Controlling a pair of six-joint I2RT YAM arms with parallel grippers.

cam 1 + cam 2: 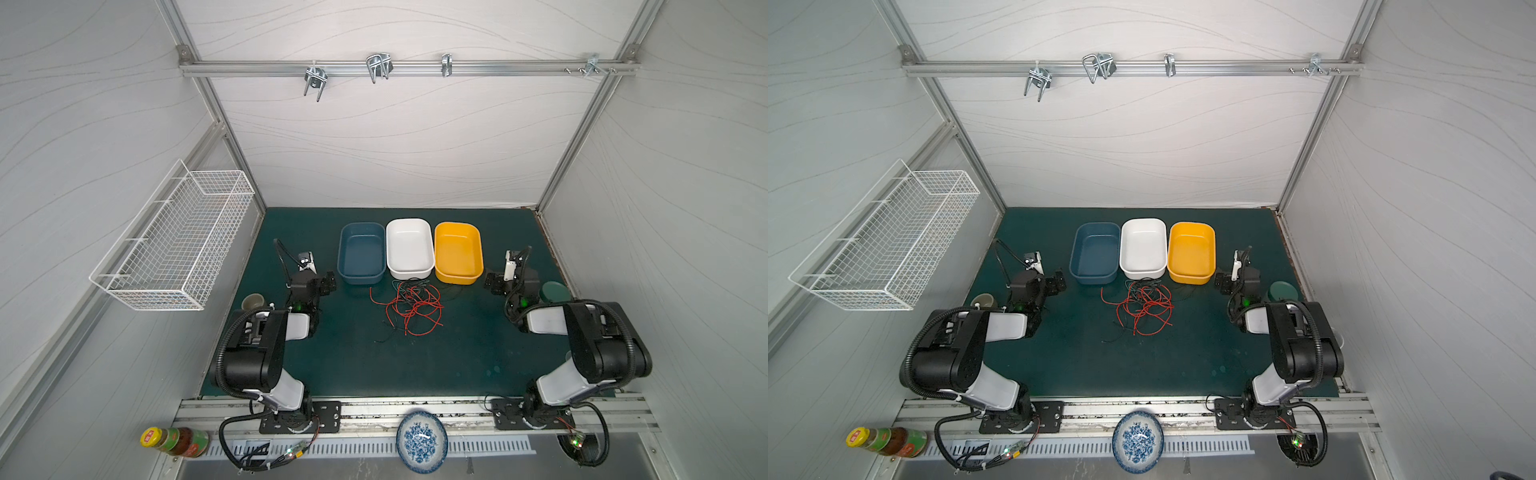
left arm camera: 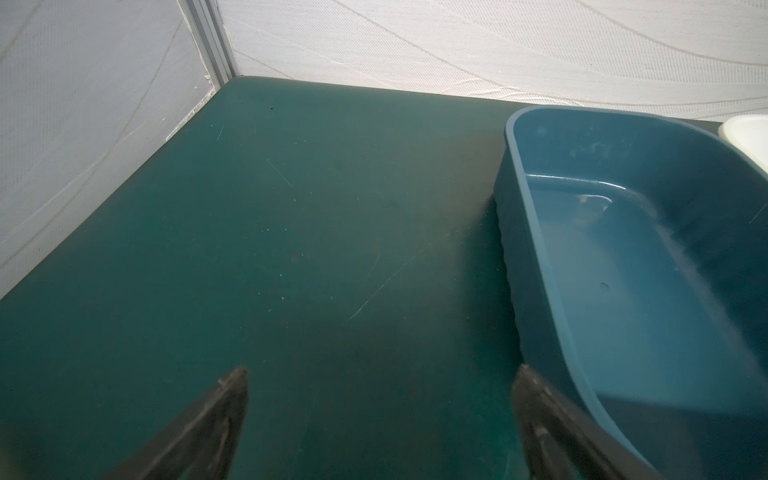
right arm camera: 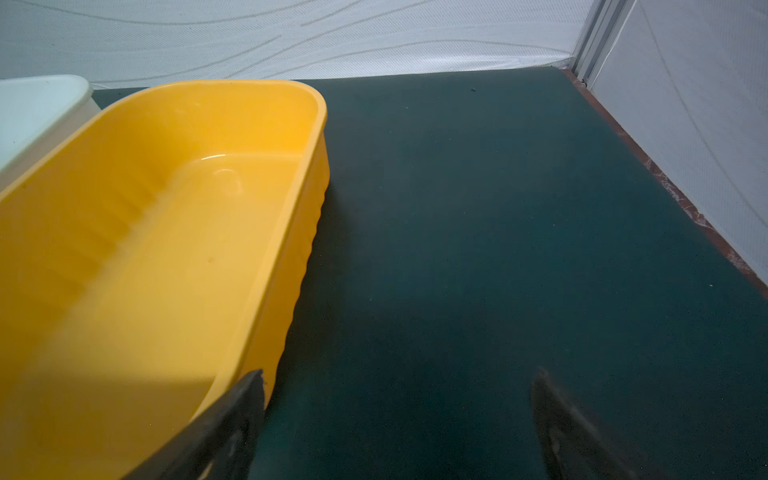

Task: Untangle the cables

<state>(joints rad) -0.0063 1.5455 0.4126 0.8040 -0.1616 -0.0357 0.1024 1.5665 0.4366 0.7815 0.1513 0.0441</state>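
Observation:
The cables [image 1: 411, 306] [image 1: 1144, 306] lie in one loose tangle on the green mat, just in front of the white tub. Red wires dominate, with thin black and dark ones mixed in. My left gripper [image 1: 328, 282] [image 1: 1059, 284] [image 2: 382, 374] hovers open beside the blue tub's near left corner, well left of the tangle, with nothing between its fingers. My right gripper [image 1: 492, 284] [image 1: 1223, 284] [image 3: 399, 378] is open too, empty, by the yellow tub's near right corner, right of the tangle. Neither wrist view shows the cables.
Three empty tubs stand side by side at the back: blue [image 1: 361, 255] [image 2: 623, 270], white [image 1: 409, 249], yellow [image 1: 457, 253] [image 3: 166, 232]. A cup [image 1: 252, 301] sits behind the left arm, a green round dish [image 1: 555, 292] behind the right. A patterned plate [image 1: 422, 441] lies on the front rail.

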